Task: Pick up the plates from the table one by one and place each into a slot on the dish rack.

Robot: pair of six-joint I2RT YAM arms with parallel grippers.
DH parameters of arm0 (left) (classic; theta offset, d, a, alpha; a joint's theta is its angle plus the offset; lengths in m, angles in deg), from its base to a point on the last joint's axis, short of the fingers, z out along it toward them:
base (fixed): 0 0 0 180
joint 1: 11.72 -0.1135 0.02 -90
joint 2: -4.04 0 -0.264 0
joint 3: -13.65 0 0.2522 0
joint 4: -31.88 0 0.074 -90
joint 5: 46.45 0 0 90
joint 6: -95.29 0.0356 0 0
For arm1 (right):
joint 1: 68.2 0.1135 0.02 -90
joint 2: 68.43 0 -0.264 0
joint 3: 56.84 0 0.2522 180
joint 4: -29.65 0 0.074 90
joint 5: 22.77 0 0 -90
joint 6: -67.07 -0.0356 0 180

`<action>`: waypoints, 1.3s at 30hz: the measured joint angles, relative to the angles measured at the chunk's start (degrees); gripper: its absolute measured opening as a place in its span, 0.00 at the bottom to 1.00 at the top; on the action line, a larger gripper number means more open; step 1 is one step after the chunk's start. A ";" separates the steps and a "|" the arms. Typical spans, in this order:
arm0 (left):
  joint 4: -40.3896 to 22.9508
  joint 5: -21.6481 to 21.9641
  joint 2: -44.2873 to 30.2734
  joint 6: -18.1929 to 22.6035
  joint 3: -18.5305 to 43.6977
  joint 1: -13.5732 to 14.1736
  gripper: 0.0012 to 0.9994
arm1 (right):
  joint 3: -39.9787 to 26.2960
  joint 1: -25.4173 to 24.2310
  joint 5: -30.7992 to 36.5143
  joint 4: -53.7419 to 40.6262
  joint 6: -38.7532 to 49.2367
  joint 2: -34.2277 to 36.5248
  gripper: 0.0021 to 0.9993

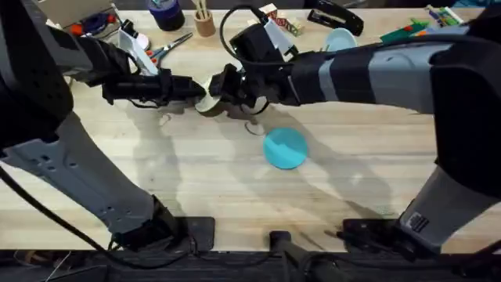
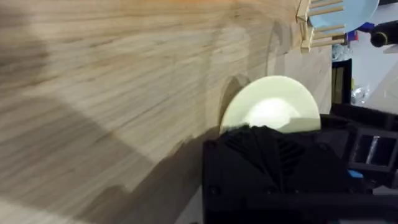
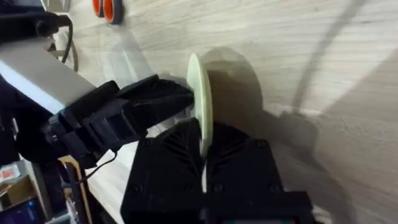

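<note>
— Where is the cream-yellow plate (image 1: 205,103)?

— Up off the table (image 1: 196,180), held on edge between the two arms, toward the far edge of the tabletop and a little left of its middle. From the right wrist it stands as a thin upright disc (image 3: 200,112) with its shadow on the wood behind it.

— Who has it?

— The right gripper (image 1: 221,88) does: in its own wrist view the plate's rim drops straight into the slot between its black fingers (image 3: 168,155), which are closed narrow on it. The left gripper (image 1: 192,90) comes in from the other side, and its fingers (image 3: 163,98) reach the plate's face near the rim. In the left wrist view the plate (image 2: 272,106) rises as a half disc just past that gripper's black body; I cannot tell whether those fingers pinch it or merely touch.

— And the turquoise plate (image 1: 284,148)?

— Lying flat on the tabletop near its centre, apart from both grippers.

— The dish rack (image 2: 317,23)?

— Its pegs show in the left wrist view, by the table's edge, with a paler blue plate (image 2: 345,11) standing among them.
</note>
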State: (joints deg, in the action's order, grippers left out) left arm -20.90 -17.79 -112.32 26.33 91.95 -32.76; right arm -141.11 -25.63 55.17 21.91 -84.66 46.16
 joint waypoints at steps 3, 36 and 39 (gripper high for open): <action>-0.18 0.00 0.00 -0.02 0.00 0.00 0.04 | 0.00 0.00 0.00 -0.04 0.35 0.00 0.03; -14.95 36.11 47.99 -3.66 -0.76 27.10 0.04 | -0.42 -22.05 0.31 -43.94 53.42 -34.98 0.03; -17.14 41.71 52.10 -5.35 -0.76 31.73 0.04 | -2.63 -24.46 0.39 -50.91 58.82 -36.55 0.03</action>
State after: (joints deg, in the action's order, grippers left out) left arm -38.04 23.91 -60.21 20.98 91.18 -1.03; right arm -143.74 -50.09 55.57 -29.01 -25.84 9.61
